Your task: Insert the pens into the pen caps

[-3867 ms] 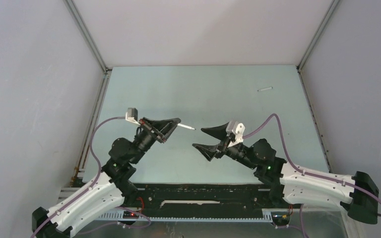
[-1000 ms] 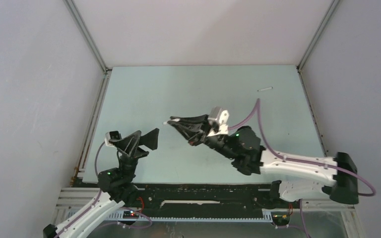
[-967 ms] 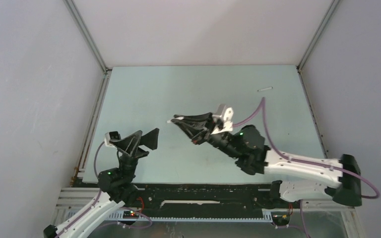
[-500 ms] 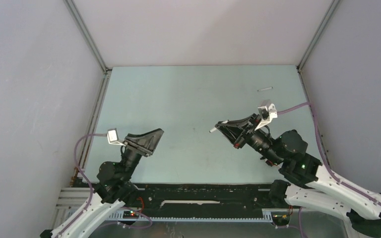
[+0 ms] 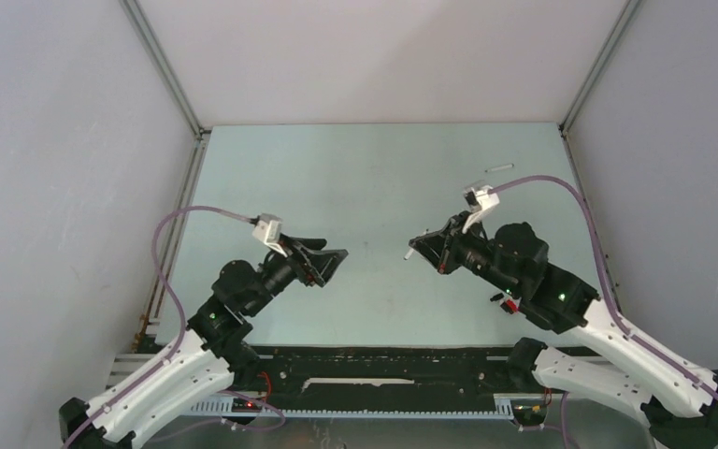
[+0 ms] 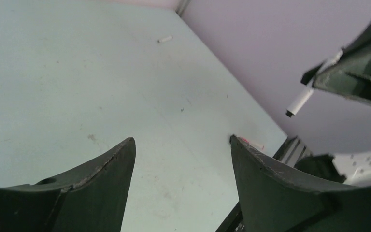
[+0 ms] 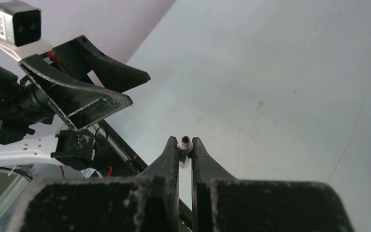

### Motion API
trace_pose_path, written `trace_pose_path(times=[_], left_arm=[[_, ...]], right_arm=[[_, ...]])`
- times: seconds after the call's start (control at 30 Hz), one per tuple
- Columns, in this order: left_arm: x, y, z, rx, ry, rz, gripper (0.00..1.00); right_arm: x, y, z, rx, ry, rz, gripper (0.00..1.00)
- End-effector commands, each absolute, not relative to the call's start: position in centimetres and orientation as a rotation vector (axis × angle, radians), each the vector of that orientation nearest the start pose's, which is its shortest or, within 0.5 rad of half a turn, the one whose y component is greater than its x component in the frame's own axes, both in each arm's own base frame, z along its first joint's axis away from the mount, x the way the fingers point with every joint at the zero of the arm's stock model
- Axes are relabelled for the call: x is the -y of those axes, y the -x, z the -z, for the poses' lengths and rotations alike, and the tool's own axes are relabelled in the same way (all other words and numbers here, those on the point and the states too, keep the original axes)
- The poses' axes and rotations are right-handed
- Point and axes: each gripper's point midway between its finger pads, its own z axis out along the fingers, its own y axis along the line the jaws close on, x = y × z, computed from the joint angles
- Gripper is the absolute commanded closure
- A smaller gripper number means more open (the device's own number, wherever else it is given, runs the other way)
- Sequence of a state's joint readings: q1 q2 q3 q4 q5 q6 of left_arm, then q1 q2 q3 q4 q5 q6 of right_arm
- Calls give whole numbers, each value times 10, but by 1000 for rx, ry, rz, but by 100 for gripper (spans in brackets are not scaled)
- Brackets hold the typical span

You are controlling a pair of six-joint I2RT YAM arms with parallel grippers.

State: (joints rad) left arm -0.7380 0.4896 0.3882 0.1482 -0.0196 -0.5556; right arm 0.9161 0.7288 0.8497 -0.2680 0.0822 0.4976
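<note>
My right gripper (image 5: 423, 245) (image 7: 185, 146) hangs above the middle right of the table, shut on a short white pen (image 5: 410, 253) (image 7: 185, 142). The pen sticks out towards the left arm. In the left wrist view the pen (image 6: 300, 100) has a small dark free end; I cannot tell whether that is a pen cap. My left gripper (image 5: 333, 258) (image 6: 181, 147) is open and empty, a hand's width left of the pen and facing it. A second white pen (image 5: 498, 168) (image 6: 164, 39) lies on the table at the far right.
The pale green table (image 5: 355, 178) is boxed in by grey walls with metal corner posts (image 5: 164, 70). A black rail (image 5: 374, 360) runs along the near edge by the arm bases. Purple cables (image 5: 561, 182) loop over both arms.
The right arm has swung right from the centre, carrying the pen. The left arm has risen and reached right towards the centre, its jaws narrowing slightly but still open.
</note>
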Motion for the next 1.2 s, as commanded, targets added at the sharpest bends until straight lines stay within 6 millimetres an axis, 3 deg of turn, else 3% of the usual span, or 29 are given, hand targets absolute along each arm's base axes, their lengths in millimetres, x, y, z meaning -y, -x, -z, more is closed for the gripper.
trace_pose_path(times=[0.0,0.27,0.57,0.77,0.9,1.17], left_arm=[[236,-183,-276,-1503,-417,1061,25],[263,-158,-270,-1448,-592,1120,24],[267,-127,-280,-1334,-657,1230,30],[261,-119,-277,-1308,-668,1233,34],[267,-113,-272,-1326,-702,1272,42],[276,-107,-265,-1356,-745,1296,45]], right_arm=[[-254,-171,-307,-1879,384,-1029,100],[-271,-162,-296,-1954,452,-1134,100],[-292,-147,-289,-1999,501,-1224,100],[-307,-143,-300,-1994,522,-1225,100],[-316,-140,-305,-1995,529,-1211,100],[-326,-136,-313,-1987,537,-1203,100]])
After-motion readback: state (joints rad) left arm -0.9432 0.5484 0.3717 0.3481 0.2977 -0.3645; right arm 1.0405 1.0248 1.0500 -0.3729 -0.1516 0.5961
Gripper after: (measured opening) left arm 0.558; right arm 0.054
